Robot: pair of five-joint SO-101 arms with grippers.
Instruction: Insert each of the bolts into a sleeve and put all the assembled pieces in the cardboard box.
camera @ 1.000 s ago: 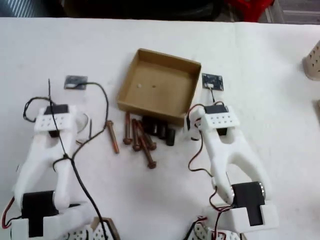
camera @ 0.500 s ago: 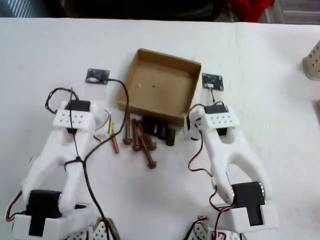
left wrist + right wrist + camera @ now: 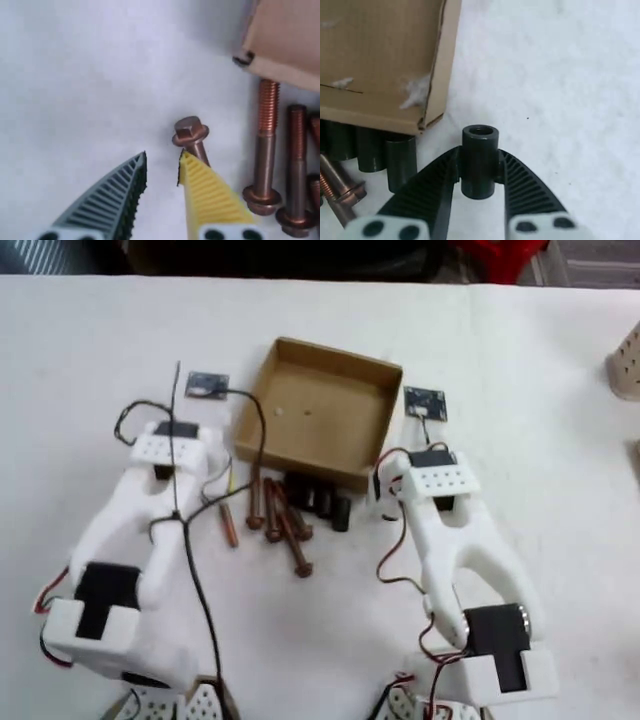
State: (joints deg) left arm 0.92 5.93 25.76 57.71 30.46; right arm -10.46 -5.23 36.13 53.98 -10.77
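Right gripper clenched on sleeve (by cardboard box); left gripper released, beside bolt

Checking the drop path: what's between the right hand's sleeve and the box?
Just bare table between sleeve and box, seen in the right wrist view.
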